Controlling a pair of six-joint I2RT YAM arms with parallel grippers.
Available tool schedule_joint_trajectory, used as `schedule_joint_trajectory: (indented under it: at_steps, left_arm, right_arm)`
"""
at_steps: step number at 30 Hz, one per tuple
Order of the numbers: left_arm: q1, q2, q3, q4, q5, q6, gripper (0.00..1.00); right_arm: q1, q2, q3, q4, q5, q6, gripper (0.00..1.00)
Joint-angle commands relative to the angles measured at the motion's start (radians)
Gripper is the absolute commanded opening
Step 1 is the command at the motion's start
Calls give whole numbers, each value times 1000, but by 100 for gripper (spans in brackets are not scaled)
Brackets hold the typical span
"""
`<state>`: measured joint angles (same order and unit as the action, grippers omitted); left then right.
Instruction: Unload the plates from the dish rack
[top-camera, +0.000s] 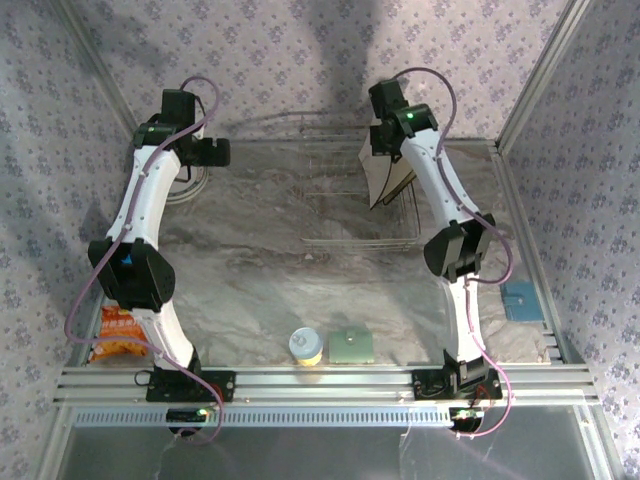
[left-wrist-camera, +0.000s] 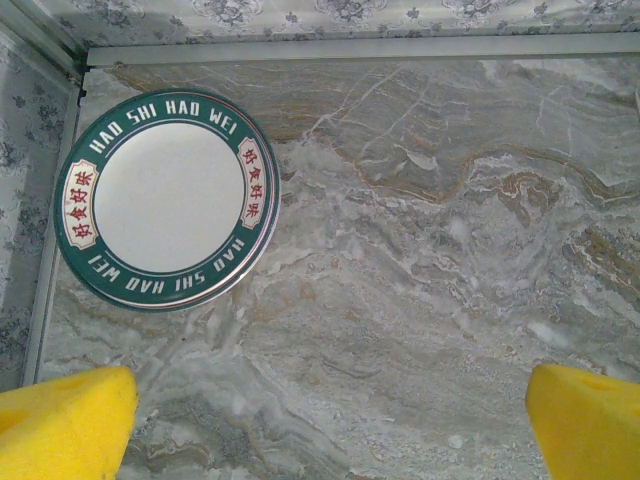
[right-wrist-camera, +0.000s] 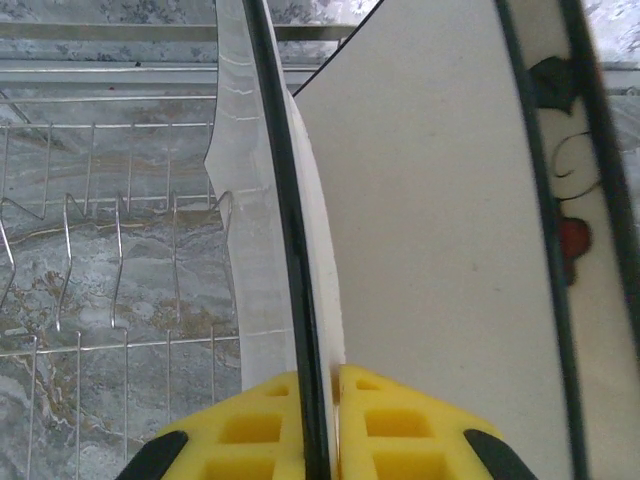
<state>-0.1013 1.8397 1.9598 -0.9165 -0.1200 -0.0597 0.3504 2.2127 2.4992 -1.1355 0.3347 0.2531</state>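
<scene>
The wire dish rack (top-camera: 350, 215) stands at the back middle of the table, its dividers (right-wrist-camera: 95, 250) left of the right fingers. My right gripper (right-wrist-camera: 322, 420) is shut on the dark-rimmed edge of a square cream plate (right-wrist-camera: 300, 240), held upright over the rack (top-camera: 380, 178). Just to its right stands a second cream plate (right-wrist-camera: 440, 250) with a flower print on its rim. At the back left corner, a round white plate with a green lettered rim (left-wrist-camera: 165, 200) lies flat on the table. My left gripper (left-wrist-camera: 325, 430) hovers open beside it, with bare table between its yellow fingers (left-wrist-camera: 60, 425).
Near the front edge stand a small yellow jar (top-camera: 306, 348) with a pale lid and a green square pad (top-camera: 351, 346). An orange snack bag (top-camera: 118, 335) lies by the left arm's base, and a blue object (top-camera: 522, 298) at the right edge. Aluminium rails and patterned walls enclose the table.
</scene>
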Motion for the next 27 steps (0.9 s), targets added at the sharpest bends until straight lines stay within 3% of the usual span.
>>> schedule_joint_trajectory:
  at_steps: [1,10,17,27]
  left_arm:
    - [-7,-53,-1,4,16,16,99]
    - [-6,-52,1,2,17,14,99]
    - [-7,-50,2,-2,18,14,99]
    - [-6,-54,7,-7,20,13,99]
  right_arm:
    - [-11,-117,58,61,109,-25,0]
    - [-28,-185,76,55,129,-44,0]
    - [-38,-292,-53,144,-36,4,0]
    - [-44,-333,-76,165,-100,21,0]
